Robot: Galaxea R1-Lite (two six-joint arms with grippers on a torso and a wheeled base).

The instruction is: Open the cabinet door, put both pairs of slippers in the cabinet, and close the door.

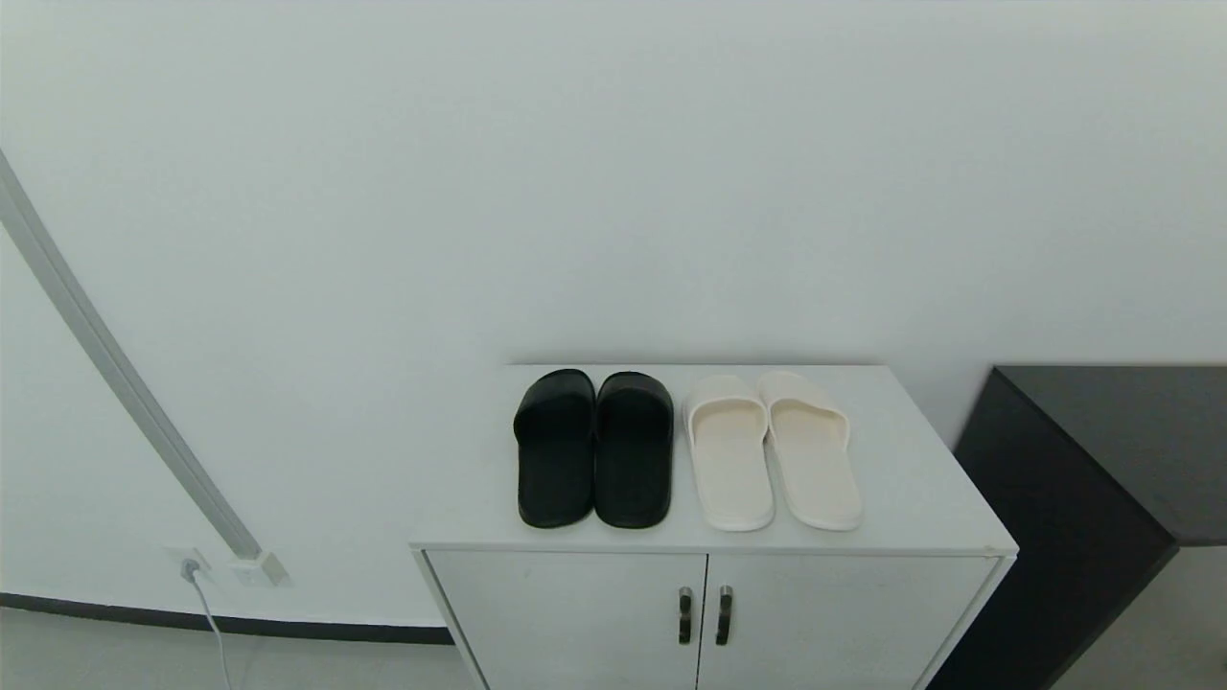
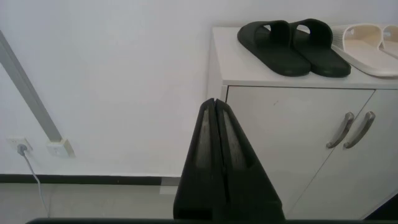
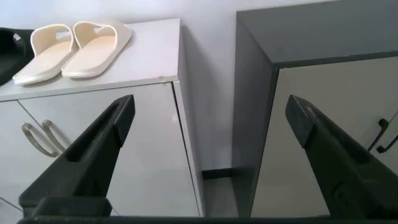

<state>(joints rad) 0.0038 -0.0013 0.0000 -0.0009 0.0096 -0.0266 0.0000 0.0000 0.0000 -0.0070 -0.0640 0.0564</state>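
Left gripper [image 2: 214, 102]: jaws pressed together, empty, low before the white cabinet's [image 1: 925, 484] left corner.
Right gripper [image 3: 210, 106]: jaws spread wide, empty, facing the gap beside the dark cabinet [image 1: 1074, 498].
Door handles [image 1: 705, 614]: two upright bars flanking the centre seam, both doors closed; they sit inward of both grippers.
Next move: probably the right arm's, its jaws closing across a bar's vertical axis.
Black slippers [image 1: 594, 448]: on the cabinet top, left.
Cream slippers [image 1: 772, 450]: just beside them, right.
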